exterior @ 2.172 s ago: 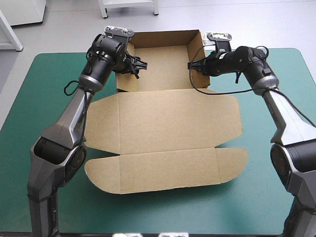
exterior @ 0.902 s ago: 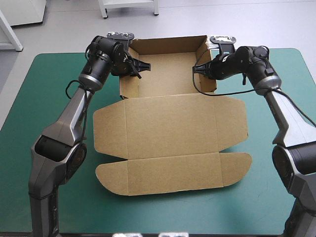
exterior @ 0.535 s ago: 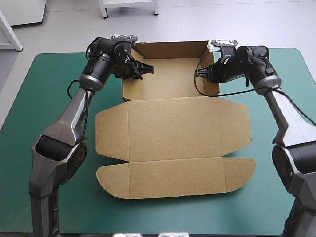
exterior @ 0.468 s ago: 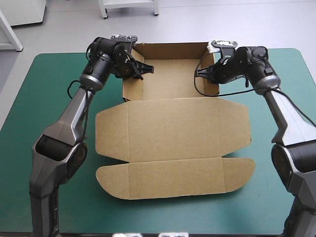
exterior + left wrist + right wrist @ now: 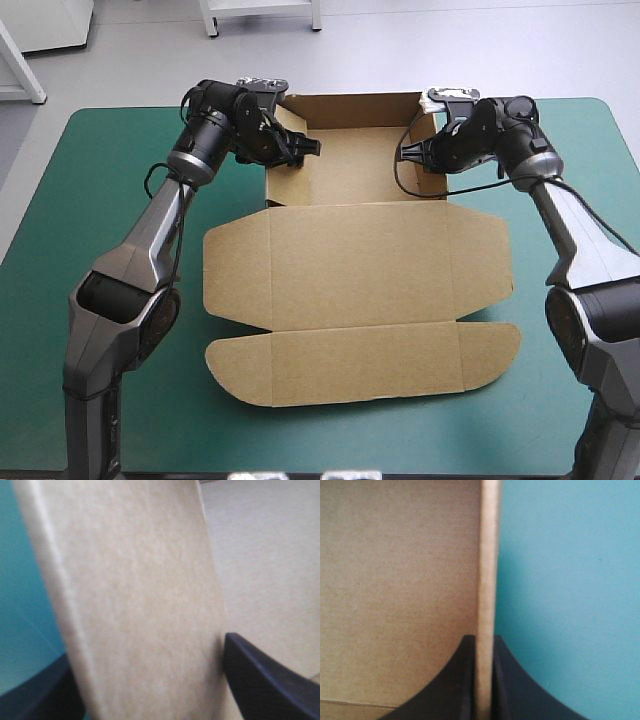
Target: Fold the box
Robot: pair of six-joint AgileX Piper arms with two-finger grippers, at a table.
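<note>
The brown box point(image 5: 355, 265) lies on the teal-green table as an open tray at the far side, with its lid and flaps flat toward the front. My left gripper point(image 5: 296, 148) is at the tray's left wall, which stands tilted between its black fingers point(image 5: 265, 685) in the left wrist view; the gripper point(image 5: 147, 647) is open around the wall. My right gripper point(image 5: 410, 152) pinches the right wall. In the right wrist view the board edge point(image 5: 489, 555) runs straight up from the shut gripper point(image 5: 484, 639), with the tray floor point(image 5: 395, 590) on one side and the cover on the other.
Bare teal-green cover point(image 5: 100, 220) lies on both sides of the box and along the front edge. The tray's back wall point(image 5: 350, 103) stands close to the table's far edge.
The whole box has slid to the right and slightly toward the front, with both grippers moving along at its side walls. The left wall now leans further outward.
</note>
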